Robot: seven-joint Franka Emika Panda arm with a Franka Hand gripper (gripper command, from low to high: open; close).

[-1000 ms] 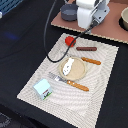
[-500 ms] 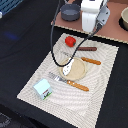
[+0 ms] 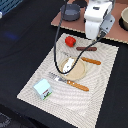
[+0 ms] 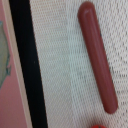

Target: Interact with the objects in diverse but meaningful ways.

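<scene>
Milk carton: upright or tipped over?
Upright. The milk carton stands on its base at the placemat's near corner in the exterior view, peaked top pointing up, clear of the fork.

Sausage – smooth glossy plastic; placemat – coarse woven cloth, matt.

One red tomato, one dark brown sausage, one milk carton, one small white bottle, one tan plate, two orange-handled cutlery pieces and two bowls are in view.
</scene>
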